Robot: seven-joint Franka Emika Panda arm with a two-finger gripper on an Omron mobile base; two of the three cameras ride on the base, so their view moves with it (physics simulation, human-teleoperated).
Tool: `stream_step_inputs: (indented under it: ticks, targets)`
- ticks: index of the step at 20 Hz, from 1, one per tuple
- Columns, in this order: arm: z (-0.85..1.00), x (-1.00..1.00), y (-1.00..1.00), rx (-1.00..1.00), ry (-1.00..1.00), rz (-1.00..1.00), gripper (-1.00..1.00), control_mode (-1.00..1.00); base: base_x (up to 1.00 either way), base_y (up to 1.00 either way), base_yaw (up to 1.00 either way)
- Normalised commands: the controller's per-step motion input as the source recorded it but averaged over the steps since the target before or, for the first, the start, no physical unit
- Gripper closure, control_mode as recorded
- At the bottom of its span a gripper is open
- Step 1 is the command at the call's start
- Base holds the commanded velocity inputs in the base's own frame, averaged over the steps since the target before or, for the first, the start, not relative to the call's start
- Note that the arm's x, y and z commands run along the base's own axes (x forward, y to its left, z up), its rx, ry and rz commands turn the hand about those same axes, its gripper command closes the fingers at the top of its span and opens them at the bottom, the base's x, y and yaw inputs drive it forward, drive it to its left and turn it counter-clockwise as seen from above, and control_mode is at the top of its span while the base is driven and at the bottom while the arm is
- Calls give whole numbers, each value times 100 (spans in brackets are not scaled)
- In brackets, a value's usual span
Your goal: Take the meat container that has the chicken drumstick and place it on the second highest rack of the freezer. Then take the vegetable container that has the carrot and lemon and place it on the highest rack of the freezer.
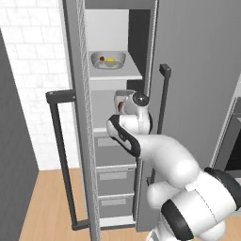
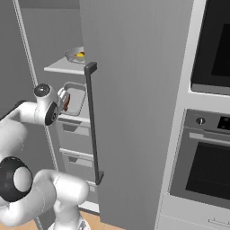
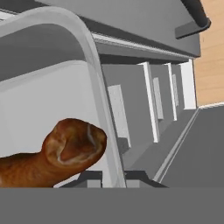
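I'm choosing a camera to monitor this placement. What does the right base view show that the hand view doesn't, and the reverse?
Right base view alone: the upper container with the lemon on the highest rack, the ovens beside the freezer, and the arm. Hand view alone: the gripper closed on the meat container rim, and a close look at the chicken drumstick. Shared: meat container, drumstick, freezer drawers.

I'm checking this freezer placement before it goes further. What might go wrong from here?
The end effector pinches only the thin rim of the meat container, which looks steeply tilted, so the chicken drumstick might slide out. The container also sits close to the freezer door edge and could catch on it.
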Motion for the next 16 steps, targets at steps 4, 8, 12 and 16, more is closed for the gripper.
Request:
stream_step_inputs:
  ticks: [4, 8, 12, 16]
  targets:
    - [-3, 66, 0, 0, 1, 0, 100, -100, 0, 0, 0]
    - [-28, 38, 6, 0, 0, 0, 100, -100, 0, 0, 0]
    - [-34, 30, 19, 0, 0, -1, 100, -100, 0, 0, 0]
    - [-23, 40, 6, 0, 0, -7, 100, -100, 0, 0, 0]
